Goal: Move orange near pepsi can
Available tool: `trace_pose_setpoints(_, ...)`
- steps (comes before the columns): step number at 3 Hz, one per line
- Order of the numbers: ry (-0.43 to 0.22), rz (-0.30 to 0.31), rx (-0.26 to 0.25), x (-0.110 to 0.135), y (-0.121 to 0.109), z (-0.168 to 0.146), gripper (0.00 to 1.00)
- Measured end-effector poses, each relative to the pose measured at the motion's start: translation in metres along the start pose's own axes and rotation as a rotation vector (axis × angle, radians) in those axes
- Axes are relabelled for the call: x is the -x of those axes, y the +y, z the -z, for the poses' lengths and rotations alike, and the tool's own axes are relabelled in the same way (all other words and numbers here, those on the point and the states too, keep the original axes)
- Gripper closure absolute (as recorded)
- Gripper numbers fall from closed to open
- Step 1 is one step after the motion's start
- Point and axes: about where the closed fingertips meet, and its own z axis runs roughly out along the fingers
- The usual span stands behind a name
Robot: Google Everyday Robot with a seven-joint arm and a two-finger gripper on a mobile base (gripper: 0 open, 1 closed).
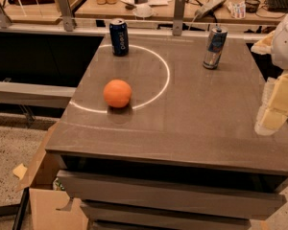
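Though the orange (117, 93) lies apart from the pepsi can (119, 37), the end effector (277, 104) hangs far right, not yet approaching. It is fully open.

Our hand (272, 110) hangs at the right edge of the surface (192, 123). Between it and the orange (117, 93) we see only bare top. The silver-and-blue can (215, 47) stands toward the back right, well apart from the pepsi can (119, 37); open room separates orange and pepsi can.
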Motion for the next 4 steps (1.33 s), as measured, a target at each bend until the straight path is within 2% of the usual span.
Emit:
trace_pose_setpoints(1,0.000,0.000,0.000,0.000,0.000,0.000,0.00)
trace_pose_setpoints(2,-0.090,-0.023,-0.003,0.006,-0.002,-0.003,0.00)
trace_pose_setpoints(3,-0.294,-0.042,-0.029,0.015,-0.010,-0.019,0.00)
trace_pose_setpoints(4,-0.496,-0.064,-0.042,0.041,-0.017,-0.038,0.00)
